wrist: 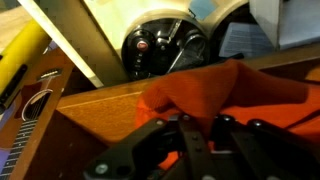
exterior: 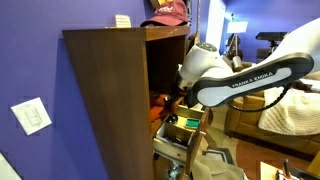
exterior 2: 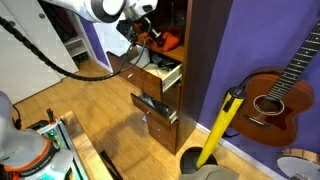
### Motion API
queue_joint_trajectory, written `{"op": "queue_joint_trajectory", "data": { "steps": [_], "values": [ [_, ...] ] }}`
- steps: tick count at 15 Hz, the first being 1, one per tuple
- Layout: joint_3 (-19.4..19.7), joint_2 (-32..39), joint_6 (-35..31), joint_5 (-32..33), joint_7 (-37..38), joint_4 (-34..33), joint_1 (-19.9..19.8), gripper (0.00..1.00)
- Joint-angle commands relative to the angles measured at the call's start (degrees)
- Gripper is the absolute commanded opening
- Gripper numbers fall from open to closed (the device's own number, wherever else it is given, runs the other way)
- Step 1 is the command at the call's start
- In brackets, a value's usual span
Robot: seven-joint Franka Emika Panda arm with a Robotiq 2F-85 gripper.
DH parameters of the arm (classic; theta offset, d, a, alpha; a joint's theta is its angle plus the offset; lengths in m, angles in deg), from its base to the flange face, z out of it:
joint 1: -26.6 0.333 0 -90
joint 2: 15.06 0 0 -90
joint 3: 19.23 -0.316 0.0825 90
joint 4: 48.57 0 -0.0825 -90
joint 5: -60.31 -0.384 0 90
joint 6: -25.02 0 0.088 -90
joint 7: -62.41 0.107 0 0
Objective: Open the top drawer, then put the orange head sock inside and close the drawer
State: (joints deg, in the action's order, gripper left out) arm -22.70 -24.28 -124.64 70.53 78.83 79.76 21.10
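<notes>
The orange head sock (wrist: 232, 84) lies bunched on a brown wooden surface in the wrist view. In an exterior view it (exterior 2: 168, 41) sits in the cabinet's open shelf, just above the top drawer (exterior 2: 160, 74), which is pulled out. My gripper (wrist: 205, 120) is down on the sock with its fingers closed on a fold of the orange cloth. In both exterior views the gripper (exterior 2: 150, 38) (exterior: 177, 98) reaches into the shelf opening above the drawer (exterior: 185, 128).
A lower drawer (exterior 2: 158, 108) also stands open. A maroon cap (exterior: 168, 12) lies on top of the cabinet. A guitar (exterior 2: 275, 100) and a yellow pole (exterior 2: 222, 125) lean beside the cabinet. A round dark object (wrist: 160, 45) lies beyond the sock.
</notes>
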Motion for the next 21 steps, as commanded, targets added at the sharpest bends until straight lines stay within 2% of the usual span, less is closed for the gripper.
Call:
{"op": "queue_joint_trajectory", "data": {
  "steps": [1,2,6,8,11,12,13,15,21],
  "values": [
    [1.89,-2.76,6.88,-0.72,-3.01,1.77,0.42,0.0],
    [2.48,-3.44,8.17,-1.62,-5.24,2.27,0.75,0.03],
    [3.97,-5.89,15.97,-2.13,-12.21,3.71,1.04,0.03],
    [4.99,-6.31,18.82,-2.75,-16.97,4.46,1.29,0.03],
    [5.82,-5.92,21.82,-1.68,-19.97,4.73,0.78,0.03],
    [5.92,-5.83,21.76,-1.25,-19.45,4.79,0.51,0.37],
    [6.07,-5.89,21.54,-0.99,-19.24,4.96,0.39,0.39],
    [6.5,-6.36,21.02,-0.86,-20.14,5.41,0.41,0.52],
    [7.5,-7.05,19.3,0.04,-20.46,5.88,-0.14,0.98]
  ]
}}
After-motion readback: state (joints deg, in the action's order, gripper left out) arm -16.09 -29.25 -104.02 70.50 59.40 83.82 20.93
